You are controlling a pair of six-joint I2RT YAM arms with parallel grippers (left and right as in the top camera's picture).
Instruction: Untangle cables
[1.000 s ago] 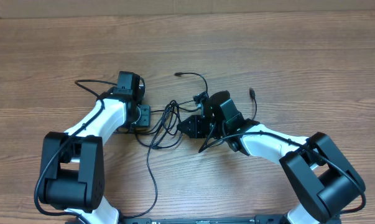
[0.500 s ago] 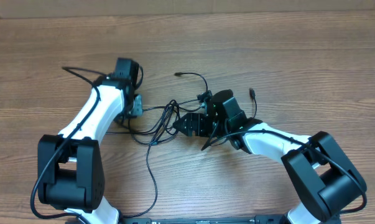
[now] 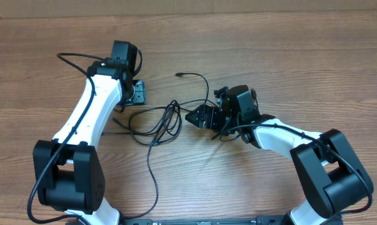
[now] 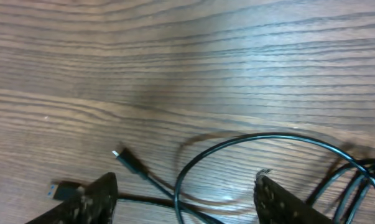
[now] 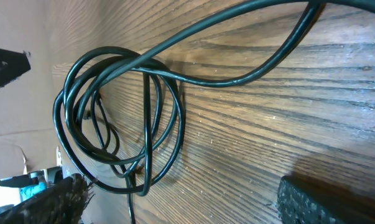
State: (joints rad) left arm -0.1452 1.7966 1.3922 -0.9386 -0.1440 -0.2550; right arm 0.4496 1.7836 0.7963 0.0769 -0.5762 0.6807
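Letting go, both hands are spread now: the left hand [image 3: 139,93] has pulled away, the right hand [image 3: 196,117] backed off, yet the cables [image 3: 163,119] stay looped together.

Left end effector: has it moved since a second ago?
Yes. The left end effector has shifted toward the table's far edge, away from the tangled cables.
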